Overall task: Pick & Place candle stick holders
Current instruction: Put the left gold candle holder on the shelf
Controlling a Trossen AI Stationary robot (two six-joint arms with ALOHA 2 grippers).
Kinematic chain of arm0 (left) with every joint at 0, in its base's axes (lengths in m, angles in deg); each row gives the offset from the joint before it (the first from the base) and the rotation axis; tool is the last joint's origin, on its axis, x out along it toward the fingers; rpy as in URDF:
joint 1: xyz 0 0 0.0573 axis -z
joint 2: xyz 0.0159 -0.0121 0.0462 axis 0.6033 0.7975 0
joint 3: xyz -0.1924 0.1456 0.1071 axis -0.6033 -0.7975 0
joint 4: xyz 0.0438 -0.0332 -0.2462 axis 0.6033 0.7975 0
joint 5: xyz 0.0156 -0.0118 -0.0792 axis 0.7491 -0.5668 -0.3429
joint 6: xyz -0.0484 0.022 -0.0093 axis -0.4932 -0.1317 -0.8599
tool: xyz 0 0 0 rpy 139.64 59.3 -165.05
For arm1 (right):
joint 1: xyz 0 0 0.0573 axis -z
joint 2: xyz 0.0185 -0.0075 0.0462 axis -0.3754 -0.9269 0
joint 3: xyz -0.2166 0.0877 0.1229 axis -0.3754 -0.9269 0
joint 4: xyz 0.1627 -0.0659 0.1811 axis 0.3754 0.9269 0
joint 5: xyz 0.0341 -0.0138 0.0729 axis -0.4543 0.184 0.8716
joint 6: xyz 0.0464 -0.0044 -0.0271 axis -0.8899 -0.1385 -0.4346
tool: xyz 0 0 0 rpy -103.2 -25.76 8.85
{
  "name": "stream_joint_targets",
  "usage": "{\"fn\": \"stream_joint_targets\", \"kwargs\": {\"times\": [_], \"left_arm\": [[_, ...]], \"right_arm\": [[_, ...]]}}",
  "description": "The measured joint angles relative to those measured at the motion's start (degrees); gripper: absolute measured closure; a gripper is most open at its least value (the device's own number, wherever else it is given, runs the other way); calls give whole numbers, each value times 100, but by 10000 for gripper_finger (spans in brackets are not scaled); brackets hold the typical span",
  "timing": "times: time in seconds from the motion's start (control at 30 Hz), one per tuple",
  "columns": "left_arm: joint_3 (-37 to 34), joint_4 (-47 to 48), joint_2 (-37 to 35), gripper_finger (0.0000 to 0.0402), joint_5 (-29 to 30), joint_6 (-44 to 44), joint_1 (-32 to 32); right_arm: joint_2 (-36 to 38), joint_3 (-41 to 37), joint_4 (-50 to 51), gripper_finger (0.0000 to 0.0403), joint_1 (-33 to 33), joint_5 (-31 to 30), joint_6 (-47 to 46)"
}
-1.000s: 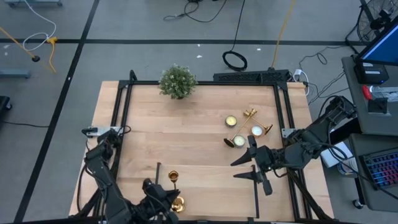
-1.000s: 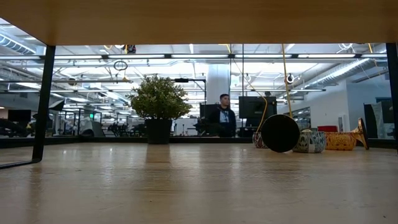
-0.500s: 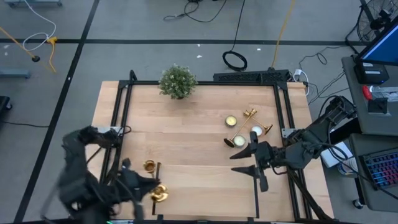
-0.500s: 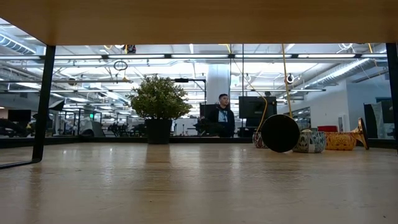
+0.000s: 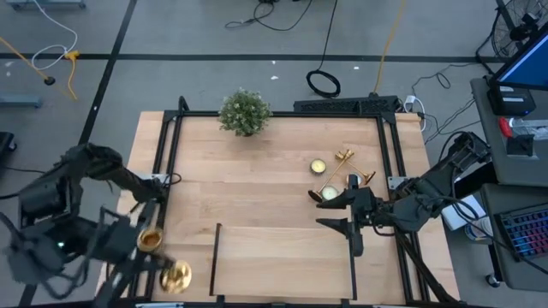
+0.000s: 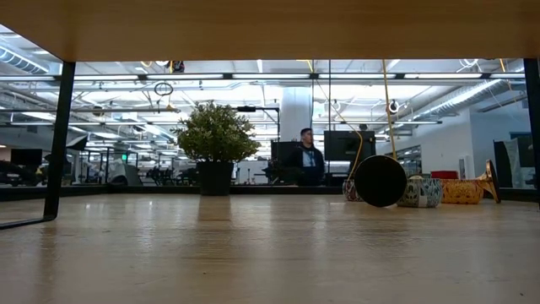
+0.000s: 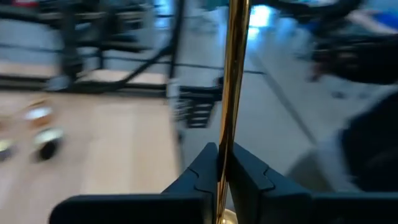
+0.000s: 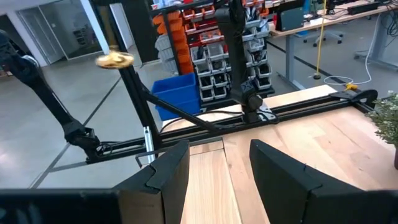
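In the high view our left gripper [image 5: 163,257] sits at the lower left of the frame, just inside the surface [image 5: 257,205] edge, clamped on a brass candlestick holder [image 5: 164,257]; its stem runs straight between the fingers. Our right gripper [image 5: 336,211], jaws apart, hovers right of centre, with the remaining candlestick holders [image 5: 342,171] lying tipped just above it in the frame, so the right arm is the nearer one.

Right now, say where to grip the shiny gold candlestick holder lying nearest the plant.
Take the shiny gold candlestick holder by its slim stem, probably from straight above with the right claw set across it: it lies flat, and the flared base looks wider.
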Motion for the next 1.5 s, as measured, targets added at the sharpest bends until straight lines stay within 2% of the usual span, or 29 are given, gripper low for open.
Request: {"fn": "stream_joint_targets", "kwargs": {"times": [0.1,0.33,0.57,0.77,0.87,0.93,1.0,1.17,1.3,1.5], "left_arm": [[-4,-601,58,387,-231,412,24],[-5,-1210,71,387,-231,1315,47],[-81,-2120,70,387,-1162,2451,-569],[-299,-2520,49,387,-1284,3074,-971],[-591,-2702,-68,387,-1709,2976,-1269],[-941,-2977,-186,387,-2153,2653,-1491],[-1379,-3292,-301,387,-2334,2275,-1589],[-2381,-4218,-542,387,-2004,1721,-1267],[-2933,-5148,-708,387,-1447,1811,-923],[-3665,-5897,-814,387,-1496,1895,-794]], "right_arm": [[0,0,2,238,0,-17,12],[1,0,4,238,4,-20,133],[0,0,4,238,66,-2,140],[2,0,4,238,63,4,148],[2,0,7,238,63,4,148],[2,0,7,238,63,4,135],[2,0,7,238,61,6,133],[2,0,7,239,61,6,133],[2,0,7,238,73,7,151],[0,0,9,238,151,7,171]]}}
